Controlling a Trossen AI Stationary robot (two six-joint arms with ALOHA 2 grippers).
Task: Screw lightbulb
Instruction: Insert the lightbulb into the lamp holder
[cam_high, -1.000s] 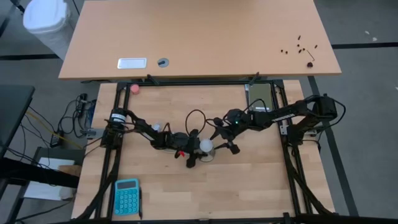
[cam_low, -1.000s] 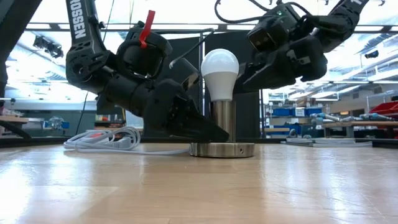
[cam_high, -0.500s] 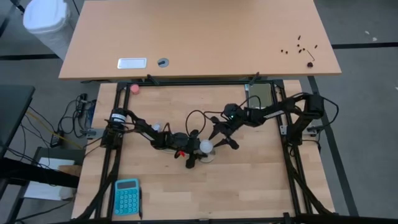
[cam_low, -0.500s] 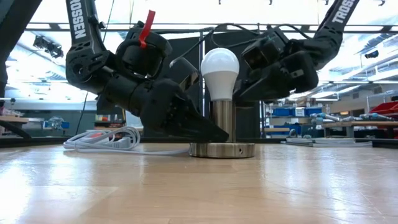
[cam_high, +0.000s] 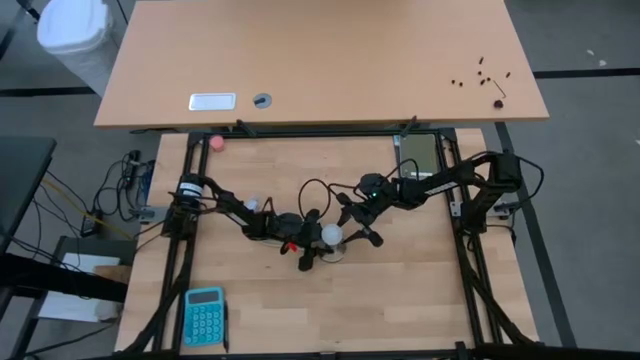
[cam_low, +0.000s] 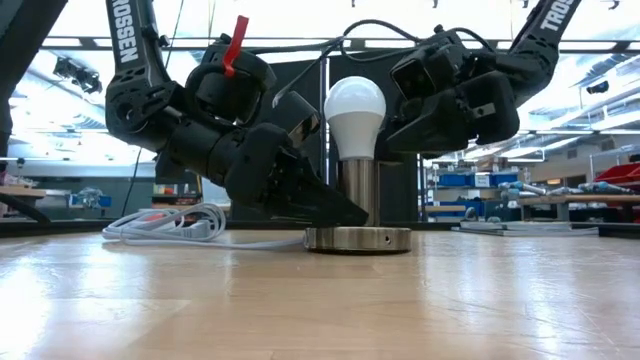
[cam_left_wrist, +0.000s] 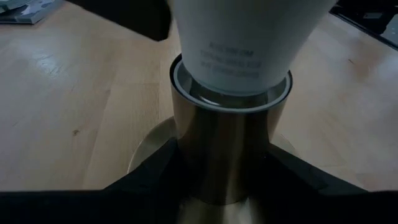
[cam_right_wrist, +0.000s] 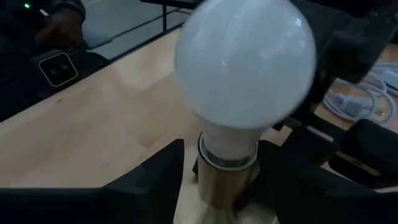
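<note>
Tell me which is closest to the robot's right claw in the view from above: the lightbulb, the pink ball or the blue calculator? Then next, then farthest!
Measured from the right gripper:
1. The lightbulb, right beside it at the table's middle.
2. The pink ball, at the back edge on the left arm's side.
3. The blue calculator, in the front corner on the left arm's side, slightly farther than the ball.

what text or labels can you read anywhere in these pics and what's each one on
"ROSSEN", its start cut off by the picture's edge: white letters down the left arm in the low view.
"TRO", the rest hidden: white letters on the right arm, same view.
Grey print on the lightbulb neck in the left wrist view: several lines, too blurred to read.
Calculator keys in the high view: too small to read.
</note>
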